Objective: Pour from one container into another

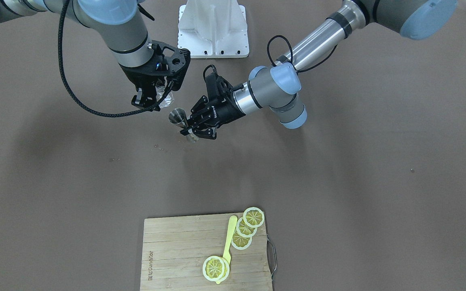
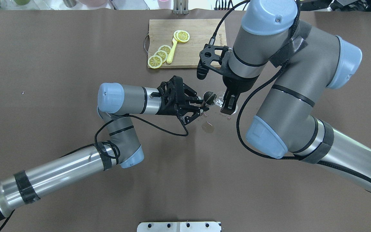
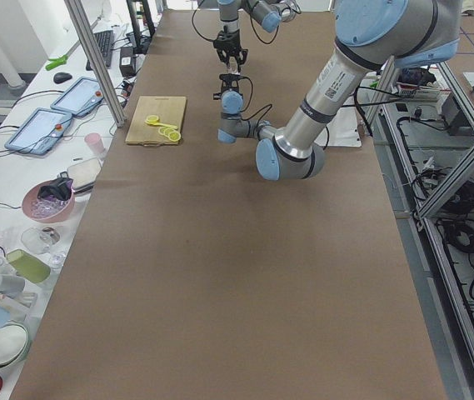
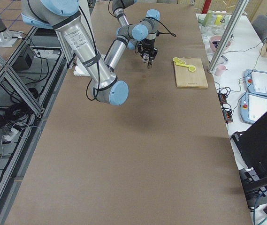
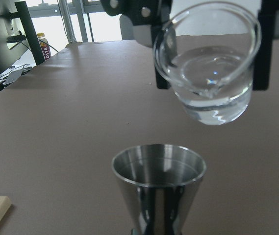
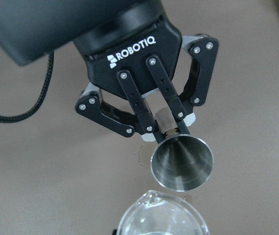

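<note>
Steel jigger (image 6: 182, 162) is clamped at its narrow waist by the left gripper (image 6: 166, 129), jaws nearly closed and pinching just the neck. We get that grip from the right wrist and front views; in the overhead view the linkage hides the waist. The jigger is mouth up, held off the table (image 1: 338, 182), roughly midway between the robot-side edge and the operators' edge.

The glass cup (image 5: 210, 73) is in the right gripper (image 1: 154, 99), jaws closed onto its walls, one black finger (image 5: 266, 49) on either side. The left wrist view gives us what the others don't:
- the cup is tipped, pouring lip facing the camera and down
- clear liquid is pooled in the low side
- the cup is higher than the jigger's mouth, offset to one side and not touching it

The front and overhead views show only a pale glint there. In both side views the grippers are too small to read.

Shapes:
- Jigger: two cones, mirror finish, round rim, streaky reflections inside. We cannot tell whether it holds liquid.
- Cup: thin, transparent, rounded bottom, flared rim.

The overhead view picks up a wet patch (image 2: 208, 128) on the brown table cover near the jigger, toward the robot-side edge. A wooden cutting board (image 1: 206, 250) lies at the operators' edge with lemon slices (image 1: 254, 217) and a yellow plastic utensil (image 1: 229, 238) on it. A white mount plate (image 1: 213, 28) sits at the robot-side edge.
</note>
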### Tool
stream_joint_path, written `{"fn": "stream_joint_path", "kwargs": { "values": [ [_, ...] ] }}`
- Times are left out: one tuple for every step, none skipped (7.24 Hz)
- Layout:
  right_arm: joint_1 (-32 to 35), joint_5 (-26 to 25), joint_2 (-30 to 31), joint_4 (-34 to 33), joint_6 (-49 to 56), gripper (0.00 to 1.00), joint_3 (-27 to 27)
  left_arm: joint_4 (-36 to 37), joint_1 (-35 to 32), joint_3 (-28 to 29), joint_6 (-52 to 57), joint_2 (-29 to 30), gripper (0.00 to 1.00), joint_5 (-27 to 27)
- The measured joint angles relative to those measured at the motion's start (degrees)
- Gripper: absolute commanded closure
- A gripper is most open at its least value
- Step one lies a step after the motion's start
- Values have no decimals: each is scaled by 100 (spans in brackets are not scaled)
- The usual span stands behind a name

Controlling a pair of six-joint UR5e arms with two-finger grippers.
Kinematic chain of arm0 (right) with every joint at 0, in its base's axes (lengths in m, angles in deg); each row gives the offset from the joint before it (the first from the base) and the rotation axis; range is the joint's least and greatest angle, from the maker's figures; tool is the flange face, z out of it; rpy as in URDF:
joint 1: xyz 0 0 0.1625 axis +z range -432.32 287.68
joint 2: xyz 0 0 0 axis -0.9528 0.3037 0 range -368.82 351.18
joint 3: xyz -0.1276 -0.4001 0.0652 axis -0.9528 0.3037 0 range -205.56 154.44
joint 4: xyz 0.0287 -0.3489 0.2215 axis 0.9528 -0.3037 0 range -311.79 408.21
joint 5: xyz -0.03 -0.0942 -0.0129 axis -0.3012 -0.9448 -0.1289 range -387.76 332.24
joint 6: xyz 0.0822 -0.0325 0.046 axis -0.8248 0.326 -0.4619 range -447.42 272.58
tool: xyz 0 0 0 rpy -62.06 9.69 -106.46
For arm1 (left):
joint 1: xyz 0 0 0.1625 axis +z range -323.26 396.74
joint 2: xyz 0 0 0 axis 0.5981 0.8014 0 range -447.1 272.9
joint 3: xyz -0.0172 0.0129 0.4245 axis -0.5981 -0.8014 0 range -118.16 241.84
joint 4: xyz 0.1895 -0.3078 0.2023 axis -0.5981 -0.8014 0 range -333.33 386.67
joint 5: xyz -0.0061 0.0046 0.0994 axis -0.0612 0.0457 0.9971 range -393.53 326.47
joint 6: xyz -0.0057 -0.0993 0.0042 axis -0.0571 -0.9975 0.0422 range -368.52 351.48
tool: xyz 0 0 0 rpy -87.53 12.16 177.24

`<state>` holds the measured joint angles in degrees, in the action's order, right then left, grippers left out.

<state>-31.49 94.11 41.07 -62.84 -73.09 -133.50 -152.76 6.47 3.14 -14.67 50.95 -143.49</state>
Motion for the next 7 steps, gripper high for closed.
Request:
{"fn": "stream_joint_path", "kwargs": {
  "values": [
    [-5,-20,-29,-107,49,100,15,-10,7,0,0,-3,100,2],
    [-7,-36,-78,-205,88,100,66,-16,14,0,2,-5,100,6],
    [-9,-66,-172,-297,126,100,160,-20,20,-1,6,-6,100,8],
    [-7,-101,-268,-359,178,100,269,-21,25,0,8,-9,100,16],
    [-7,-128,-314,-386,209,100,343,-21,27,-3,8,-10,100,34],
    [-13,-144,-337,-397,224,100,394,-21,29,-6,9,-8,100,45],
    [-17,-153,-399,-428,262,100,485,-21,29,-8,9,-11,100,50]
  ]
}}
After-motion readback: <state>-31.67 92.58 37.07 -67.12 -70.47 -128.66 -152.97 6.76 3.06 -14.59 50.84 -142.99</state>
